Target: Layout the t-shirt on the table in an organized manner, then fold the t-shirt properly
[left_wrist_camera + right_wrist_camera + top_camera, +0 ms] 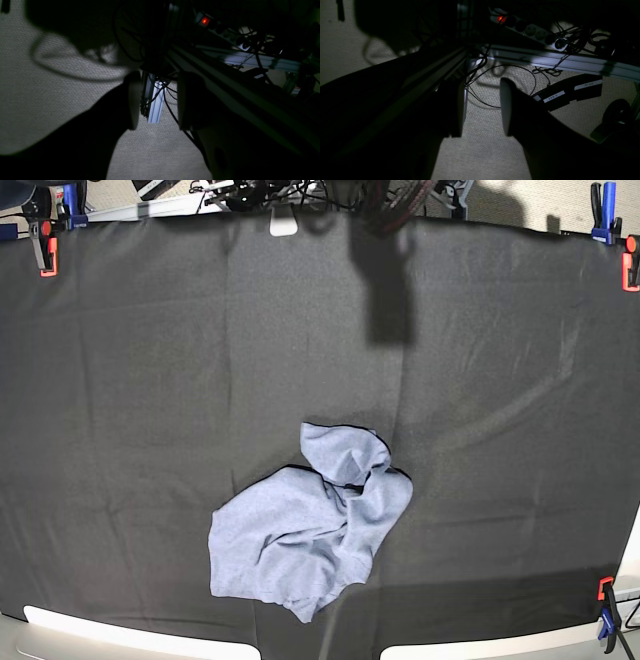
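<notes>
The light blue-grey t-shirt lies crumpled in a heap on the black-clothed table, a little front of centre. No lettering shows. Neither gripper shows in the base view. In the left wrist view my left gripper is open and empty, its fingers apart over a woven floor. In the right wrist view my right gripper is open and empty over the same floor. Both wrist views are dark and show no shirt and no tabletop.
Orange and blue clamps hold the cloth at the edges. Below the table are an aluminium rail, loose cables and a power strip with a red light.
</notes>
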Robot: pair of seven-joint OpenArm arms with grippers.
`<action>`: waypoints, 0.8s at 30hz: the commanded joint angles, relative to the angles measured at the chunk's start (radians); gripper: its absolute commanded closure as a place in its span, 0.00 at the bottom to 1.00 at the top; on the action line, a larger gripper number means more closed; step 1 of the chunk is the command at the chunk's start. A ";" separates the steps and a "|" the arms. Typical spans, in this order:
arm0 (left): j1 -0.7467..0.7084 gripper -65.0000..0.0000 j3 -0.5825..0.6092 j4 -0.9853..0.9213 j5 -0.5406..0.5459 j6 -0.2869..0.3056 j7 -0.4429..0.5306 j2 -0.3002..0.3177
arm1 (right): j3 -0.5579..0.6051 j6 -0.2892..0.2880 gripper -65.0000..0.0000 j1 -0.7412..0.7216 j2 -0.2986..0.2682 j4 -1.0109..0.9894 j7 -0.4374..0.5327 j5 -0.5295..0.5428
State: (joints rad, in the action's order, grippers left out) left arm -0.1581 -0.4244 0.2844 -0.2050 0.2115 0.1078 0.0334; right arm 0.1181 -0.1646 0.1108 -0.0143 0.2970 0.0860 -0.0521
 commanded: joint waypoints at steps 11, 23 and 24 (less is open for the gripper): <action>-0.005 0.67 0.003 0.005 0.008 0.009 0.012 0.003 | 0.001 -0.003 0.64 -0.002 -0.002 0.008 0.011 0.002; -0.011 0.67 0.003 0.005 0.008 0.009 0.003 0.003 | 0.001 -0.003 0.64 0.015 -0.002 0.008 0.011 0.001; -0.011 0.67 0.003 0.005 0.008 0.009 -0.003 0.003 | 0.001 -0.003 0.64 0.018 -0.002 0.008 0.011 -0.002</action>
State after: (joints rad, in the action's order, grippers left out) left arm -0.1635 -0.4244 0.2844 -0.2020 0.2119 0.1032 0.0338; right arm 0.1181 -0.1646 0.1261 -0.0143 0.2996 0.0860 -0.0525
